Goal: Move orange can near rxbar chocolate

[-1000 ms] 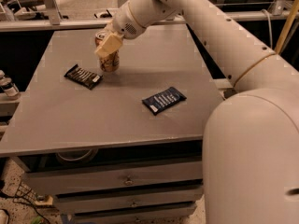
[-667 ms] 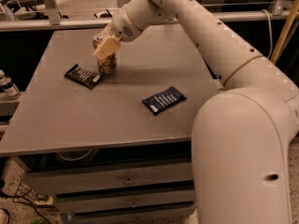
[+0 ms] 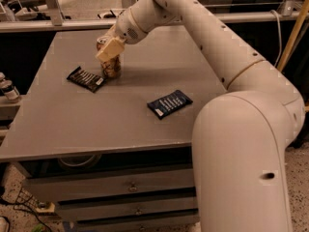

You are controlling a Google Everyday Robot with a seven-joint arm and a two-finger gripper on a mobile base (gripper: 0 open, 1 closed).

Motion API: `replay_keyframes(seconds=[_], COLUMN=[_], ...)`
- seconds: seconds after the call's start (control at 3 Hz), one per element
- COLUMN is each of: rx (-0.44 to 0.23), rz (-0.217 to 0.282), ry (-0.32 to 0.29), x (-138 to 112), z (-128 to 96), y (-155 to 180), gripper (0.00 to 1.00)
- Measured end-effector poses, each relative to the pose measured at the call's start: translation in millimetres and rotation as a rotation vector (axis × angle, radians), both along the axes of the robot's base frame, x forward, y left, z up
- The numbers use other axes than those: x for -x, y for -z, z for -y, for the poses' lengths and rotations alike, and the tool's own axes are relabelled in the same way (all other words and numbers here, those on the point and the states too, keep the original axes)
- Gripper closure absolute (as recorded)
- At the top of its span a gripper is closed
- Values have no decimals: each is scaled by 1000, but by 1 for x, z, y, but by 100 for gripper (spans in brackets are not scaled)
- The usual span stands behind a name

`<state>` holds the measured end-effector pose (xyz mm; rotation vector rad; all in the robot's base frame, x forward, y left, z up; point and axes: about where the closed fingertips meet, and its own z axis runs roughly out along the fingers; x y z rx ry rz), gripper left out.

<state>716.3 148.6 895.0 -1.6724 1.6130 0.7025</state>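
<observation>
Cream two-finger gripper (image 3: pixel 109 51) at table's far left, jaws opening around small upright orange-tan can (image 3: pixel 112 68); can just beside flat dark striped rxbar wrapper (image 3: pixel 86 79) on grey table (image 3: pixel 63 124).

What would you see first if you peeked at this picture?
The huge white robot arm fills the right side. Its gripper is at the orange can, upright beside the dark rxbar chocolate on the grey table. A blue wrapper lies nearer the front.
</observation>
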Motion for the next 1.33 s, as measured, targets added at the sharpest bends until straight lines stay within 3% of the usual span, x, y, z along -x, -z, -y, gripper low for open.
replay_keyframes(seconds=[0.67, 1.0, 1.33], rx=[0, 0, 0], rz=[0, 0, 0], ry=[0, -1, 0], x=[0, 0, 0], z=[0, 0, 0], y=[-1, -2, -2], gripper=[35, 4, 0])
